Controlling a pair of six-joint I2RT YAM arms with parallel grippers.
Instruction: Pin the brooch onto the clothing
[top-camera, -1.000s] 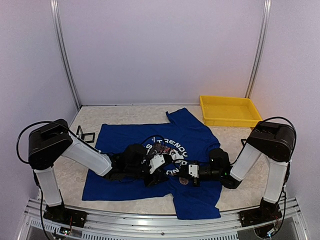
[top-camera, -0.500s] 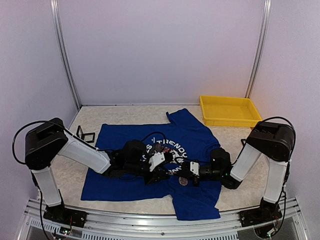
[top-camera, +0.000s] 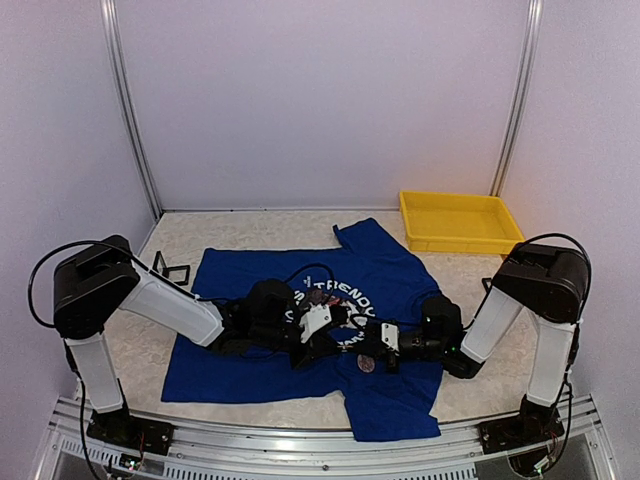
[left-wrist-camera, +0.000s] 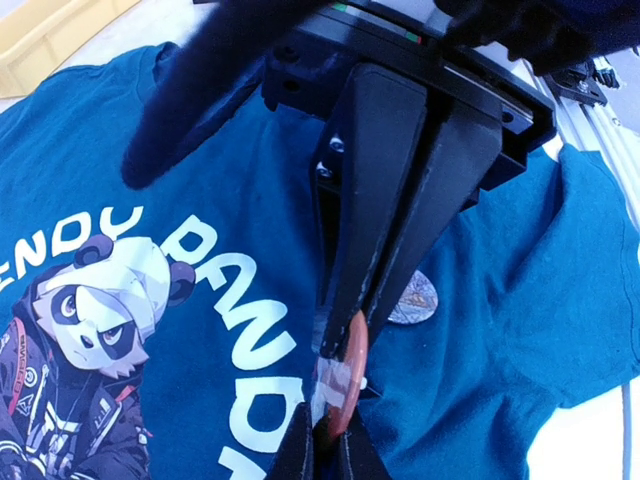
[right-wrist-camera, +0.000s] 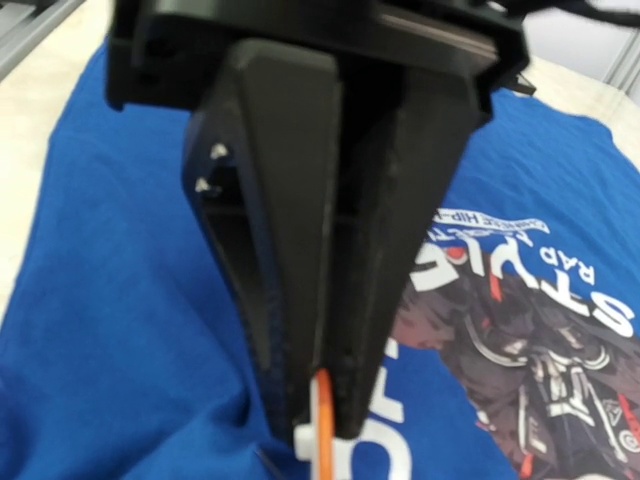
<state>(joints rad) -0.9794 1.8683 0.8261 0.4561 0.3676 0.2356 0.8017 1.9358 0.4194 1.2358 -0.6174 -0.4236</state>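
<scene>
Brooch (left-wrist-camera: 343, 372) seemingly between fingers (left-wrist-camera: 400, 190); yellow tray (top-camera: 460, 222) well apart.

The right gripper (right-wrist-camera: 320, 425) is reaching down from the top centre, its black fingers (right-wrist-camera: 270, 250) pressing together on the brooch (right-wrist-camera: 325, 450), which is showing only as a thin orange edge at the bottom centre. The blue T-shirt (right-wrist-camera: 120, 300) is lying underneath, its white-lettered print (right-wrist-camera: 540, 350) showing at lower right. The pale table (right-wrist-camera: 30, 130) is peeking in at upper left.
</scene>
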